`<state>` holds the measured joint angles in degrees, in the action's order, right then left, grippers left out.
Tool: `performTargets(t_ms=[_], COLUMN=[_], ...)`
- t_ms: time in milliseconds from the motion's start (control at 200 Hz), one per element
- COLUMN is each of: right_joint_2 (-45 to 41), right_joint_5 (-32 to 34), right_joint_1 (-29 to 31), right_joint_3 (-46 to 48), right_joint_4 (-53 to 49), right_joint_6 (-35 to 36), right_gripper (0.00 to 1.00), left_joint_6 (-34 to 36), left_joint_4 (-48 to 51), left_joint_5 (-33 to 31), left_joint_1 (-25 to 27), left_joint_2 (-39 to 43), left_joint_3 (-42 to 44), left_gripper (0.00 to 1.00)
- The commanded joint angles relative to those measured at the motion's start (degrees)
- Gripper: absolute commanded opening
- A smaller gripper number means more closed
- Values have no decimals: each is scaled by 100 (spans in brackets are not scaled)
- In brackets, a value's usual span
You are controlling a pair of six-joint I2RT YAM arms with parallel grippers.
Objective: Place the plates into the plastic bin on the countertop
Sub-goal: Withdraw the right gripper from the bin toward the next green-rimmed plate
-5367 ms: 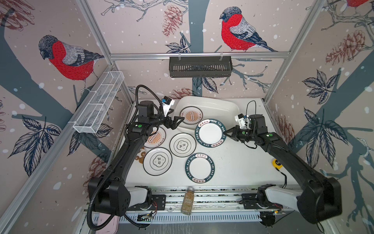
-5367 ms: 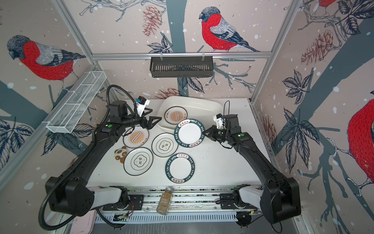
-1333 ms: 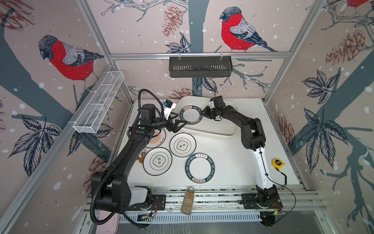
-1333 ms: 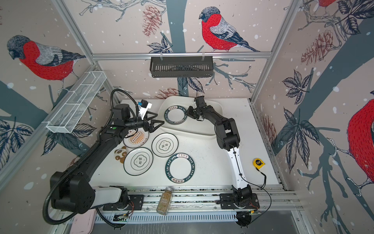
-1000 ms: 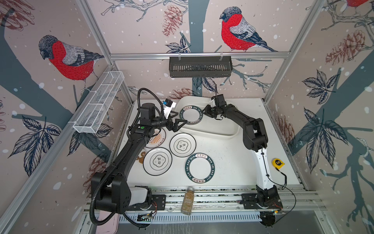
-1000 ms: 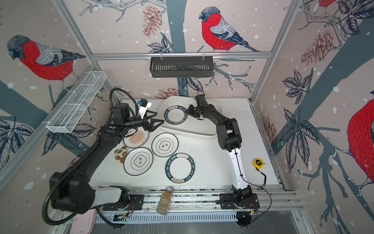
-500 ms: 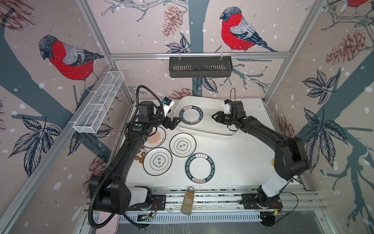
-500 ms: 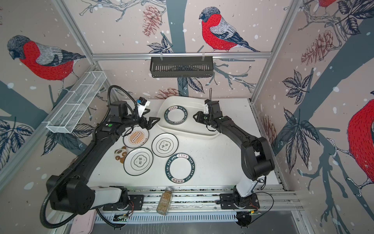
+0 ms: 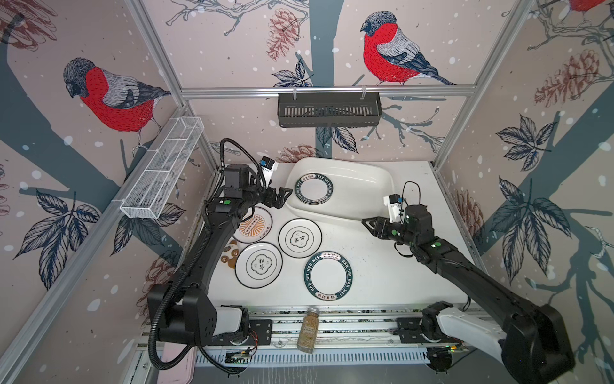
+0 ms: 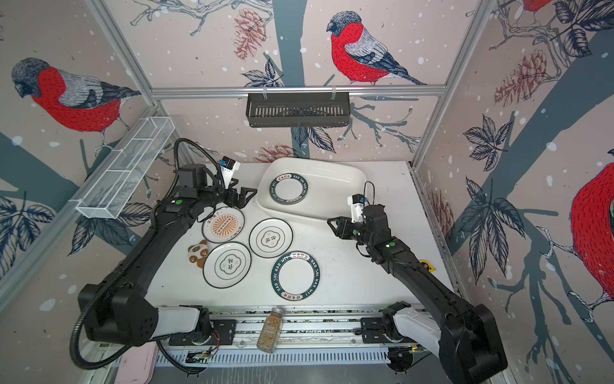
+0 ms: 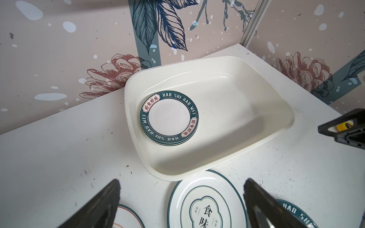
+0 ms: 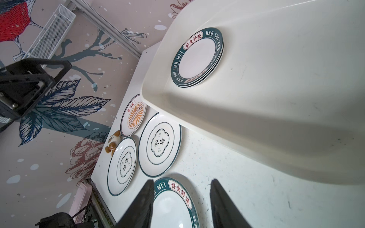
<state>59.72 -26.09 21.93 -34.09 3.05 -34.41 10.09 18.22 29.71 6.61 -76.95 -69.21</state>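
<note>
Taking the countertop [image 9: 382, 266] as a clock face in a top view, with 6 o'clock at the arm bases: the green-lettered plate [image 9: 327, 275] lies flat at 6 o'clock; two flower-emblem plates [image 9: 258, 265] lie at 7 o'clock and toward centre, just beside each other; the sunburst plate [image 9: 254, 226] lies at 9 o'clock.

The right gripper [image 9: 368, 224] hangs at 3 o'clock, just off the near edge of the plastic bin [image 9: 362, 192], jaws apart and empty; the left gripper [image 9: 281, 198] hangs at 10 o'clock beside the bin's corner, jaws spread wide, also empty. The bin occupies 12 to 1 o'clock; a stack of plates [image 9: 313, 192], green-lettered on top, sits in its 9 o'clock end.

Step in hand, by judgement: fetch the next plate; four lie outside the bin. The green-lettered plate is the likely pick for the right gripper.
- Approach its rim from the 3 o'clock side, away from its neighbours.
- Keep one finger low to slip under the rim, since the plate lies flat; close on the rim only.
- Lift level, above the bin's flared rim, before crossing.
- Lower onto the stack or the bare floor beside it; keep clear of the left gripper.
</note>
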Motion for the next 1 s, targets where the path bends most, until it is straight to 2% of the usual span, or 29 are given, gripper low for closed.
performTargets(t_ms=[0,175,405,530,695,856,996], right_joint_2=[-183,-233,-447,-521,-745,-874,-1043], right_joint_5=[-274,-661,-846,-931,-726,-668,-417], right_joint_1=[6,21,66,165,376,552,674], right_joint_3=[264,630,985,1400,1767,2154,2264], right_joint_4=[316,565,152,353,457,676,473], right_joint_6=[-175,-364,-327,-547,-759,-1112,-1250], right_gripper=[49,49,50,50,51,51,51], left_joint_6=[-314,-750,-572,-350,81,711,780], left_joint_4=[-7,-351,-367,-190,187,841,877], left_joint_5=[-165,-344,-603,-235,470,588,818], left_joint_1=[-2,-13,-20,-19,103,537,691], left_joint_2=[-22,-207,-325,-367,-439,-541,-497], left_joint_3=[-7,268,339,214,-93,-526,-482], left_gripper=[96,96,93,92,92,92,92])
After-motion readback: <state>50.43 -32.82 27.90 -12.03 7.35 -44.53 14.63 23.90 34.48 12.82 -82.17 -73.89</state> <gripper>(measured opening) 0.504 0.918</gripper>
